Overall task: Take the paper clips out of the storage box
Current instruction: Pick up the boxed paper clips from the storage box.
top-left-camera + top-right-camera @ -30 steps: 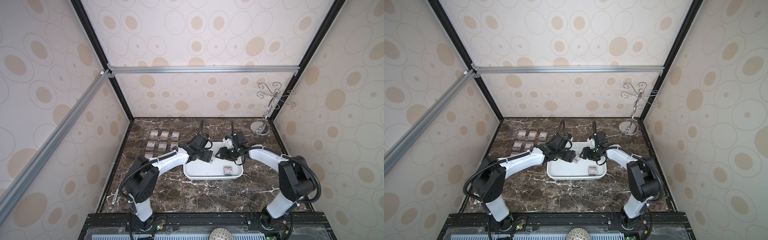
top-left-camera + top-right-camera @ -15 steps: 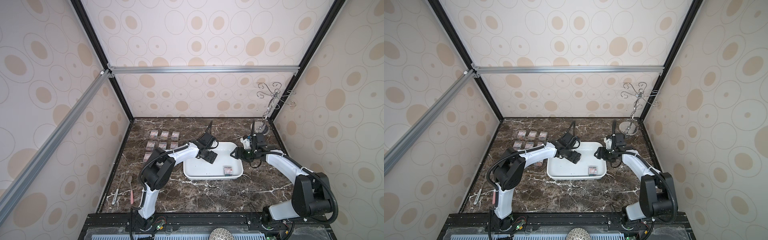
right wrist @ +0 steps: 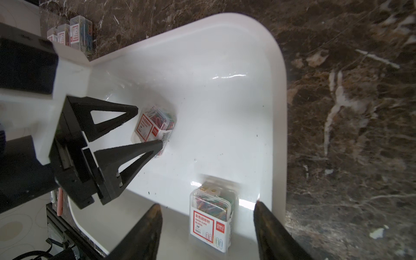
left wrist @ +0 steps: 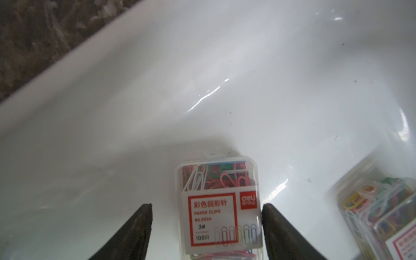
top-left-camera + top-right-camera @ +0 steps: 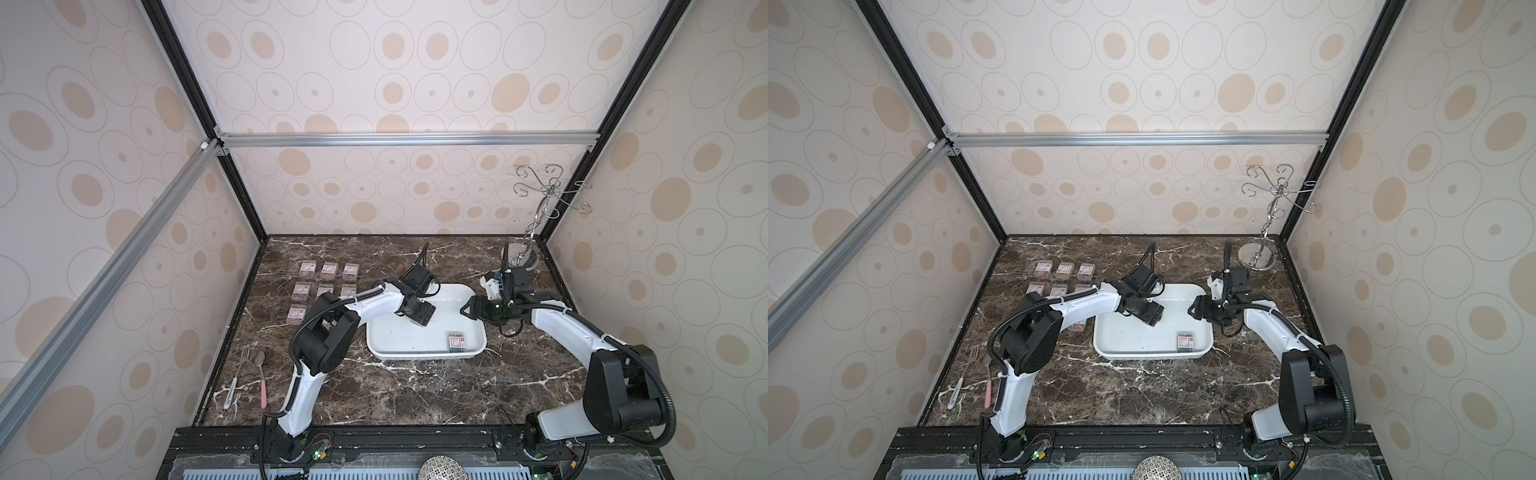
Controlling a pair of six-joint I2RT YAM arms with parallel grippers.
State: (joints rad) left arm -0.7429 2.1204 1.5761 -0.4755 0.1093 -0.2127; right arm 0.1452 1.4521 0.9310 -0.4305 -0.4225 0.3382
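Paper clips box (image 4: pixel 219 213) looked light, stiff, slick: pinch side walls. My left fingers (image 4: pixel 135 236) stood open astride it; right fingers (image 3: pixel 267 231) open too.

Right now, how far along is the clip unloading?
Done: at least seven paper clip boxes on the table, left of the storage box. In hand: left gripper straddles one tray box, not yet clamped. Remaining: that one plus the corner box; right gripper open, empty.
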